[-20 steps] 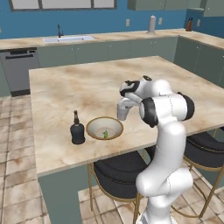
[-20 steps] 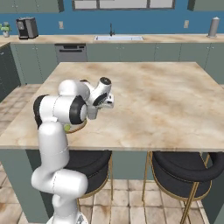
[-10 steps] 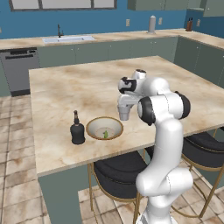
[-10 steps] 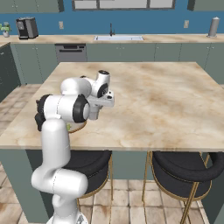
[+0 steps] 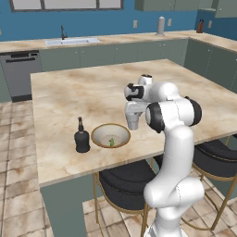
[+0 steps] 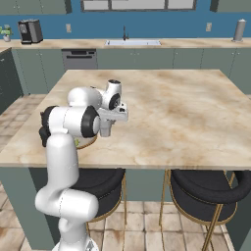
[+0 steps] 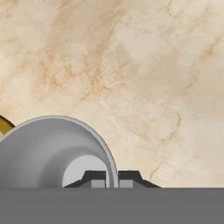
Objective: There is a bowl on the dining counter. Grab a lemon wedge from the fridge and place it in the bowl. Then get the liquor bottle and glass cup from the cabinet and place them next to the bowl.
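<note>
Holding the glass cup (image 5: 133, 121) by its rim, fingers (image 7: 97, 178) pinched shut on the thin wall, one inside and one outside. Seen from the hand camera, looking straight down into the cup's round mouth, with the marbled tabletop (image 7: 144, 65) underneath. Cup upright, open end up, long way pointing up and down.

Bowl (image 5: 110, 135) sitting near the front edge of the tabletop, with the tiny lemon wedge (image 5: 111, 141) already inside. Liquor bottle (image 5: 82, 138) standing just beside the bowl, on the side away from the arm. So two jobs look done, and only the cup left to set down.

Cup hanging just beside the bowl, on the arm's side, with the bowl between cup and bottle. A sliver of the bowl's gold rim (image 7: 4, 125) peeking out at the left edge of the hand camera's picture, so very close. Hard to tell from here whether the cup's bottom already touches the stone or floats a little above.

Next move, most likely: straight down onto the bare stone, then fingers apart, then up. No sideways push needed. One thing to watch: going toward the bowl could bump its rim, so better to keep to the open stone on the far side of the cup from the bowl.
</note>
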### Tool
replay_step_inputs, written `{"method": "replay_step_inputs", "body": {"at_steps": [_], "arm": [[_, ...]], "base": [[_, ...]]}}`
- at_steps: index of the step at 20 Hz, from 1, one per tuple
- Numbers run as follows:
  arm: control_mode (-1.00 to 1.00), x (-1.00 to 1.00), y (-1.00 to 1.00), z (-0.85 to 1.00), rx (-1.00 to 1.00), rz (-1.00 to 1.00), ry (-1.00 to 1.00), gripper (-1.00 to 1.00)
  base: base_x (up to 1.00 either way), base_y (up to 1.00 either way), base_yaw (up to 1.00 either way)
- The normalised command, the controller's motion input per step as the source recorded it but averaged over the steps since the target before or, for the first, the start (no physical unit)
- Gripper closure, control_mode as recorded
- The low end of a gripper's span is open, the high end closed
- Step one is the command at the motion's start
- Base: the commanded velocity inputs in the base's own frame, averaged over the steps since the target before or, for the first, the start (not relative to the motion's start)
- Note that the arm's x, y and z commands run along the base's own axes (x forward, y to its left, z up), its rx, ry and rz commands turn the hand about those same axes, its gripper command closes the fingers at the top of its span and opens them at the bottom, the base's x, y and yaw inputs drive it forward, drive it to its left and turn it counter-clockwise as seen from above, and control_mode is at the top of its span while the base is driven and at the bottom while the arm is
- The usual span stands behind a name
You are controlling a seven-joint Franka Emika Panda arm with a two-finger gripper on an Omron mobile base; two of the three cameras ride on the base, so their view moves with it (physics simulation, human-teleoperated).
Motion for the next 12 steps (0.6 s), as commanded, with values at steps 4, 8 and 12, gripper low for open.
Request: {"method": "replay_step_inputs", "body": {"at_steps": [4, 8, 12], "arm": [[-1.0, -0.34, -0.12, -0.23, 0.06, 0.0, -0.08, 1.0], [-1.0, -0.16, -0.08, -0.17, 0.01, 0.0, -0.07, 1.0], [-1.0, 0.0, 0.0, -0.19, 0.0, 0.0, -0.03, 1.0]], "base": [[0.0, 0.0, 0.0], [0.0, 0.0, 0.0], [0.0, 0.0, 0.0]]}}
